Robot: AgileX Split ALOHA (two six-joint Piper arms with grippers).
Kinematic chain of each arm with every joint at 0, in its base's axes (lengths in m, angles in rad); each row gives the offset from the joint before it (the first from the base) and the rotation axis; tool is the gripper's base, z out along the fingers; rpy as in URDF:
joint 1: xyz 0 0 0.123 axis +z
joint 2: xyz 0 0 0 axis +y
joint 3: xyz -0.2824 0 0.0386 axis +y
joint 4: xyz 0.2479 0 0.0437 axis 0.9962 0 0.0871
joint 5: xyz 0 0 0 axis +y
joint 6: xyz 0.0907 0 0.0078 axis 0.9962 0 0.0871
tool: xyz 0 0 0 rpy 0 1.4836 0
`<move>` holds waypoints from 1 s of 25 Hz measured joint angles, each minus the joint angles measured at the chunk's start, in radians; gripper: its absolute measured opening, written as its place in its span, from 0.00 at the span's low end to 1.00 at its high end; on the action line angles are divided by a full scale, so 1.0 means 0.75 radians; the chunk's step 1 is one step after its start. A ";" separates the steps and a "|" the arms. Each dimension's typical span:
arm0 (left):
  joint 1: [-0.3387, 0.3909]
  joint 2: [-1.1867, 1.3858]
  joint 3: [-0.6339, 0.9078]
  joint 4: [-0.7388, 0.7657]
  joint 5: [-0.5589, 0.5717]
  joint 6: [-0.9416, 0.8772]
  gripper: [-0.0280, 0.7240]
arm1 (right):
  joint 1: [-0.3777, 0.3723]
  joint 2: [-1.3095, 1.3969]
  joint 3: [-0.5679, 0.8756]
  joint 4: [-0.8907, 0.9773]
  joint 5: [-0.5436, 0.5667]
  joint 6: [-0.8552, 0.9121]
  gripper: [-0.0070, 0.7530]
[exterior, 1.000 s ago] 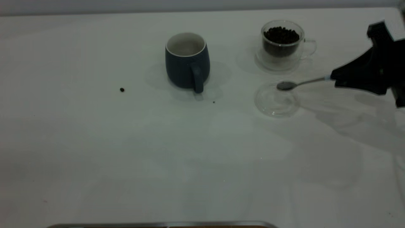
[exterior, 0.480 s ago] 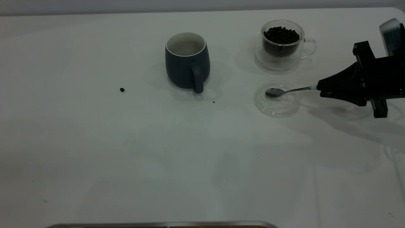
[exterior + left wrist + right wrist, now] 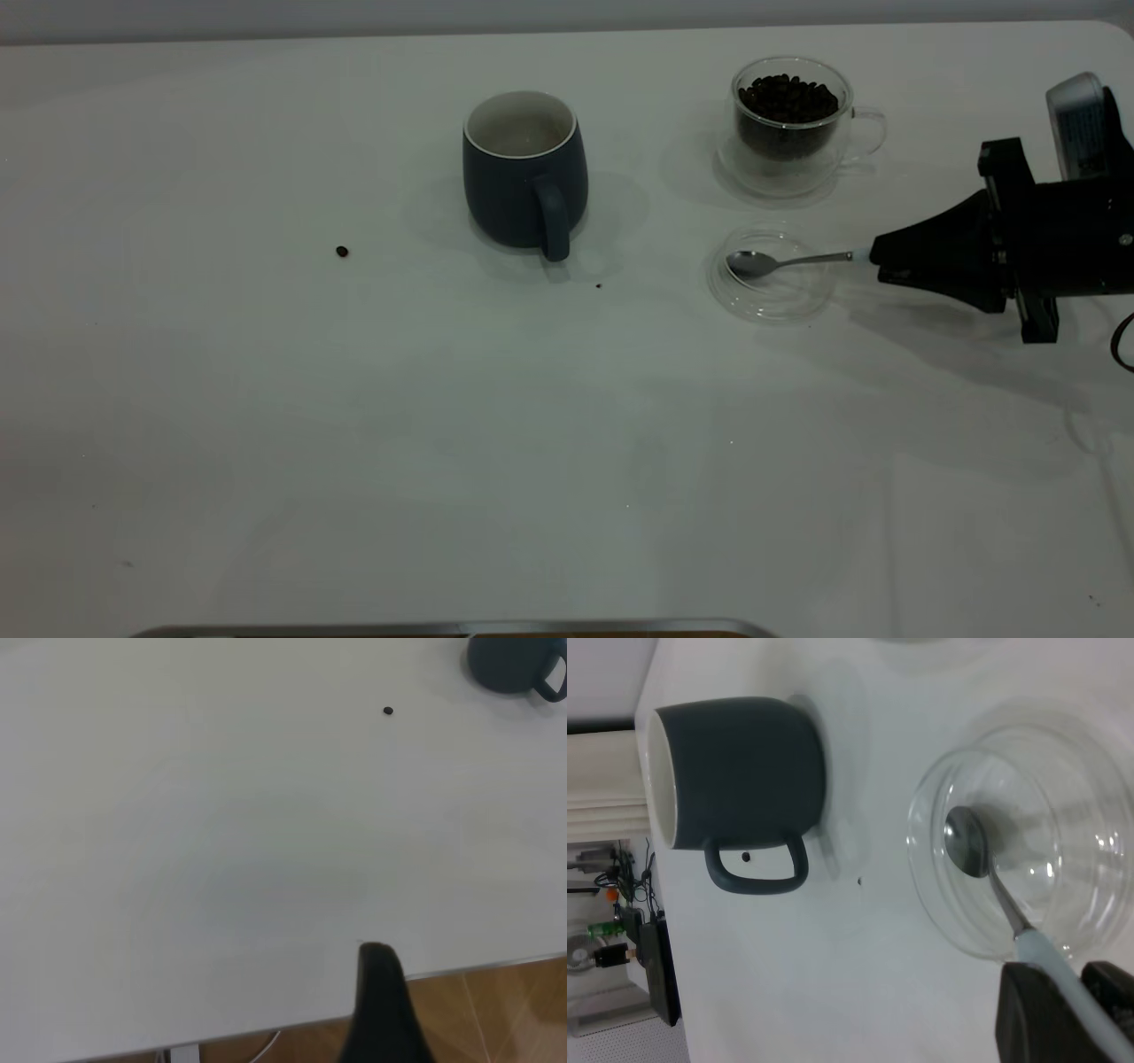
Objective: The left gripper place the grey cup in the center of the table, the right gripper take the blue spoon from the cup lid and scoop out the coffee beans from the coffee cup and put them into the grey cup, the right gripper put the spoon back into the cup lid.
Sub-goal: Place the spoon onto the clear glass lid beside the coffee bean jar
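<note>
One blue spoon (image 3: pixel 784 262) lies left-right, bowl pointing left inside the cup lid (image 3: pixel 769 297), handle clamped by the right gripper (image 3: pixel 877 258). Coffee beans (image 3: pixel 787 96) fill the coffee cup (image 3: pixel 791 124) behind; the grey cup's (image 3: pixel 524 168) contents cannot be told.

The right gripper (image 3: pixel 877 257) now sits lower and farther in from the table's right edge than a second ago. The blue spoon (image 3: pixel 780 261) it holds has come down too. Its bowl was up over the far rim of the cup lid (image 3: pixel 769 297); now it rests inside.
</note>
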 joint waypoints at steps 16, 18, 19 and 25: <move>0.000 0.000 0.000 0.000 0.000 0.000 0.82 | 0.000 0.009 0.000 0.001 0.144 -0.009 0.77; 0.000 0.000 0.000 0.000 0.000 0.000 0.82 | 0.000 0.009 0.000 0.001 0.146 -0.009 0.84; 0.000 0.000 0.000 0.000 0.000 0.000 0.82 | 0.000 0.009 0.000 -0.001 0.146 -0.006 0.85; 0.000 0.000 0.000 0.000 0.000 -0.003 0.82 | 0.000 0.009 0.000 -0.067 0.126 0.027 0.85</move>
